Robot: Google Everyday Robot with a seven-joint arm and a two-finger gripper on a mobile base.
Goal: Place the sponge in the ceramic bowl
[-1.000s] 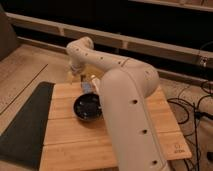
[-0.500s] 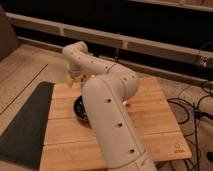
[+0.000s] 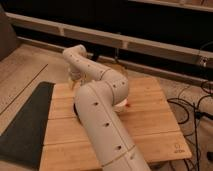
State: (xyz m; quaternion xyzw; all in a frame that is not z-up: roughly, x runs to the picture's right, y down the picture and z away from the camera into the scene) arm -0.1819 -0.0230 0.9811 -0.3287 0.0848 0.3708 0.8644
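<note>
Arm (image 3: pixel 100 115) being swung across bowl (image 3: pixel 76 109), hiding it. End effector (image 3: pixel 75 83) being held near tabletop's (image 3: pixel 150 130) far edge; grip, sponge cannot be told.

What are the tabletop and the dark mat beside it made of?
Tabletop: wood, likely bamboo, matte; pale joined planks show. Mat: dark, dull, maybe rubber or fabric; unclear. The gripper hangs over the tabletop's far left corner.

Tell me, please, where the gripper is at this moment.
In the camera view, the gripper hangs over the far-left corner of the wooden table, just beyond the ceramic bowl that the arm mostly hides.
</note>
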